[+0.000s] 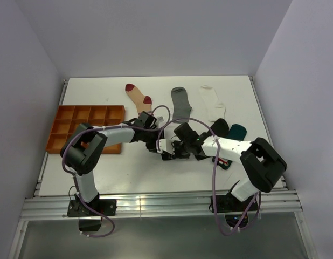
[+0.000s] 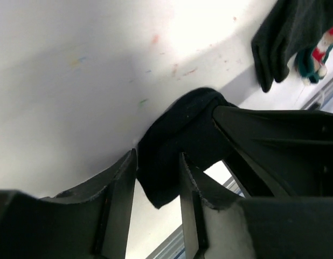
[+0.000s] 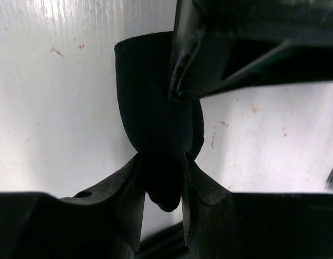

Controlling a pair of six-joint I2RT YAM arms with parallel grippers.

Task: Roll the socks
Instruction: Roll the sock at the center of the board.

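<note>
White tabletop (image 1: 129, 172) under bright light, pale walls all round, and we go straight to the pinch. Our right gripper (image 3: 161, 174) has its jaws drawn nearly together on the narrow end of a soft plain black fabric sock (image 3: 150, 97), cloth bulging out just below the tips. Our left gripper (image 2: 157, 174) is letting go of the same sock from the opposite side, jaws a little wider, with the dark fabric filling the gap between them. So we have one sock held by our right gripper, low over the middle of the table and already bunched into a short, thick bundle. We reckon the roll is under way, not finished. To do it well, we'd keep one end anchored, turn the other over it in tight laps, and hold tension so that no slack balloons between the jaws. Further out, beyond the arms, a beige sock with dark red toe and heel (image 1: 137, 97), a grey sock (image 1: 181, 101) and a white sock (image 1: 212, 102) lie flat in a row. Another black sock (image 1: 220, 127) and a dark teal sock (image 1: 236, 130) sit by the right arm. An orange compartment tray (image 1: 75, 127) waits at far left.
</note>
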